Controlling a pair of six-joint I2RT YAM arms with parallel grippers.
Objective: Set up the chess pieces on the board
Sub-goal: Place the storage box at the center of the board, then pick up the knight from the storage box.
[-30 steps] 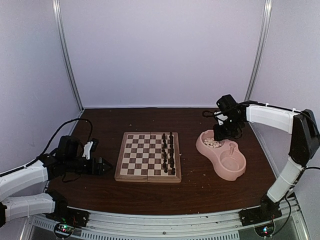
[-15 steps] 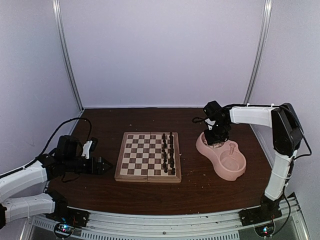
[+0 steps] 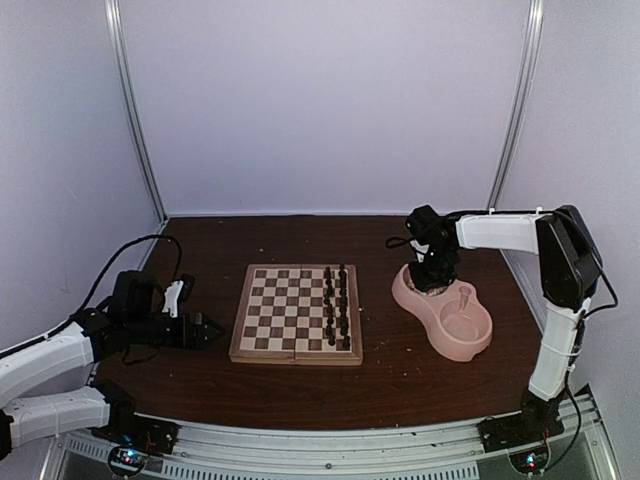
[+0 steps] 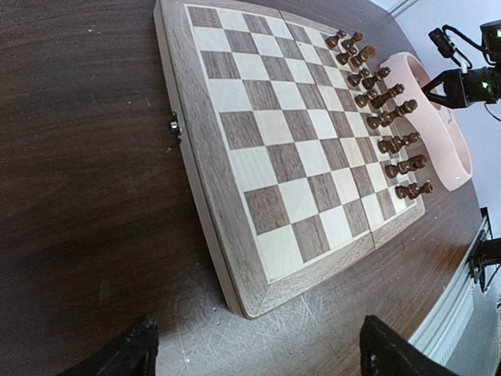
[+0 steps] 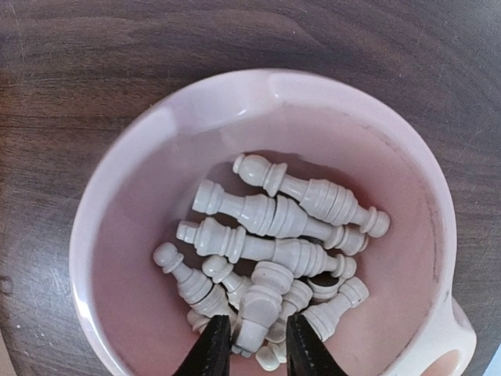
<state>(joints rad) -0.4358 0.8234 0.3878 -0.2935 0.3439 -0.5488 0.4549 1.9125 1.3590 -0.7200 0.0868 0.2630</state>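
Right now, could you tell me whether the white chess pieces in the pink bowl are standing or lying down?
Lying down: the white chess pieces rest on their sides, heaped in the pink bowl.

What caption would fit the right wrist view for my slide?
The right gripper flanks one cream-white chess piece among others lying in the pink bowl.

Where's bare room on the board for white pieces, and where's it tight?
Free: the board from its left border to the dark pieces; also table between board and pink bowl. Crowded: the two right columns, and the bowl's far cup, piled with white pieces around the right hand.
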